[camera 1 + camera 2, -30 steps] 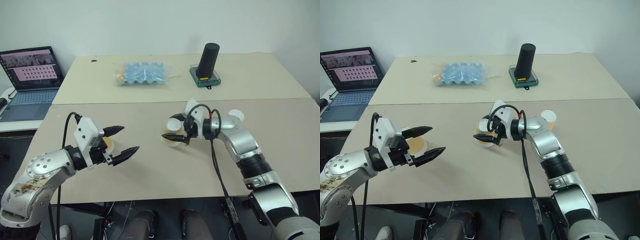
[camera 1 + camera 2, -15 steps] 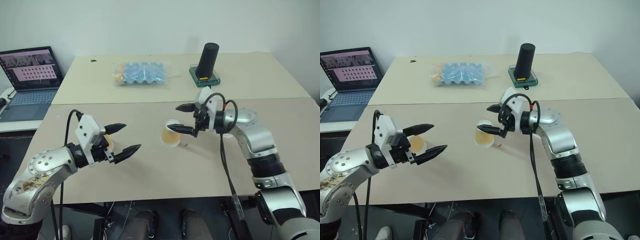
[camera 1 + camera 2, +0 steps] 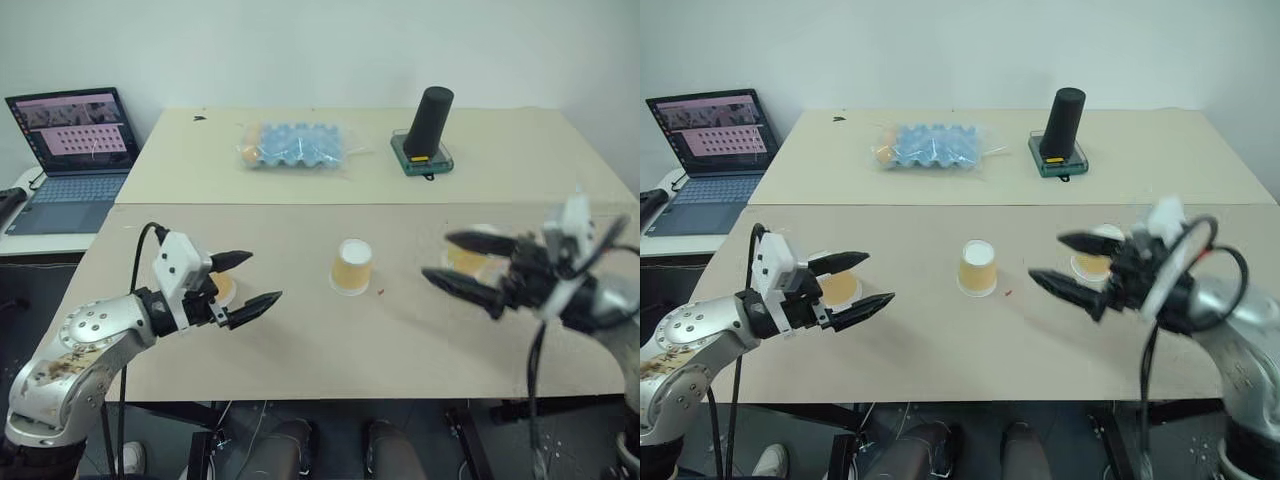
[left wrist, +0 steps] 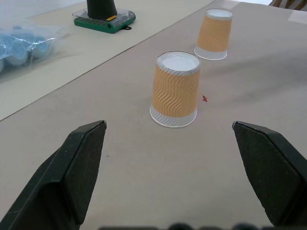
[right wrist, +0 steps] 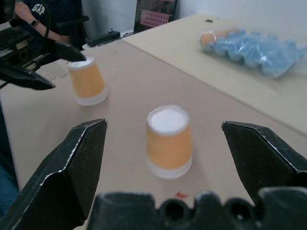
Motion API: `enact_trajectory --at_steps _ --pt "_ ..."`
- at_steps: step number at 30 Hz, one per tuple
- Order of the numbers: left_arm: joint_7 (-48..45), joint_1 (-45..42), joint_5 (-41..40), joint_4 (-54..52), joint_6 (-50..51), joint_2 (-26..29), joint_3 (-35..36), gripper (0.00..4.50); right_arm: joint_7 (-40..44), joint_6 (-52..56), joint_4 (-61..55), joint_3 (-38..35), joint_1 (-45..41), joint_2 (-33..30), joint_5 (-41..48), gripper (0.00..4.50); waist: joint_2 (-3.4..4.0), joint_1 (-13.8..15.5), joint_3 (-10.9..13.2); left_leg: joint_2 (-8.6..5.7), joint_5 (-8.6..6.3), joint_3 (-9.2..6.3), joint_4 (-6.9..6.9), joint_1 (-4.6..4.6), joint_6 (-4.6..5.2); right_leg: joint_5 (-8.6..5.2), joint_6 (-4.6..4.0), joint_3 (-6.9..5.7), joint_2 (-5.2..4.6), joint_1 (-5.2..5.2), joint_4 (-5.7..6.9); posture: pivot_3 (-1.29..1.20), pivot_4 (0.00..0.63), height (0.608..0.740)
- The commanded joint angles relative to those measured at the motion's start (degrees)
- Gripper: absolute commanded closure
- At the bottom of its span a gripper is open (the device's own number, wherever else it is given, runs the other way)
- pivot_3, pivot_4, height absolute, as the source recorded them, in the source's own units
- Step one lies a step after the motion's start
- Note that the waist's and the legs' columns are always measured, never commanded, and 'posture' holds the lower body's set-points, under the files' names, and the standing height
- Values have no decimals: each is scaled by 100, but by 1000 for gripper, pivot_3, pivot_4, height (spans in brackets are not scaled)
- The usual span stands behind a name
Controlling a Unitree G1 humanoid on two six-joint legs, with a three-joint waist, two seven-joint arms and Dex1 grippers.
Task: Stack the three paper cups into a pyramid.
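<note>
middle cup: upside down on the near table, standing alone, small red mark just beside its base
left cup: upside down, partly hidden by the left gripper, not pinched as far as I can tell
right cup: upside down, far side of the right gripper, partly hidden by it
pyramid: not started, all three cups well apart, none stacked
left gripper state: released, jaws spread wide, nothing held
right gripper state: released, jaws spread wide, nothing held, blurred in both head views
risk 1: cups are light and tapered, so a finger brushing one on approach would likely tip or slide it
risk 2: base pair set too far apart would probably let the top cup drop between them
risk 3: hard squeeze could crush the paper wall
far table: blue egg tray in plastic, black cylinder on a green base
laptop: far left, open, screen text too small to read
writing: "GAP" on a person's dark shirt in the right wrist view
cup labels: none seen
</note>
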Motion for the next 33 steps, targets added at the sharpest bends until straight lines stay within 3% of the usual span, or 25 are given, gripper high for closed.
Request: enact_trajectory --at_steps 1,5,10,14,18,33 --pt "-69 -126 -16 -9 -41 59 45 0 -928 86 -117 -153 395 -58 -542 21 -2 -32 -1 2 0 5 0 2 -1 0 0 4 1 5 1 0 150 740" --pt "-174 -228 -23 69 -34 85 -23 0 -2682 -278 510 594 200 378 -2012 21 -5 -98 -2 12 4 26 0 19 -7 -18 39 8 -7 31 -1 0 150 740" --pt "-250 -346 4 155 -33 99 -57 0 -3433 -942 647 1426 -2 1118 -2781 21 -3 -145 -2 16 9 31 -2 24 -16 3 0 6 -2 5 5 0 150 740" --pt "-268 -383 -23 172 -15 109 -36 0 -3644 -1237 927 1529 -349 1471 -2979 21 -2 -158 -2 17 39 37 -3 -7 -63 9 -8 10 19 -15 13 0 150 740" --pt "-257 -370 0 165 -28 107 -40 0 -3680 -1528 1309 1419 -676 1477 -3070 21 -3 -143 -2 16 10 35 -2 8 -17 10 -7 8 33 -13 2 0 150 740" --pt "-141 -411 -10 135 -13 95 22 0 -3582 -2108 2434 1488 -1439 1701 -3092 21 -2 -170 -2 25 13 38 -3 13 -21 16 -14 19 48 -13 8 0 150 740"
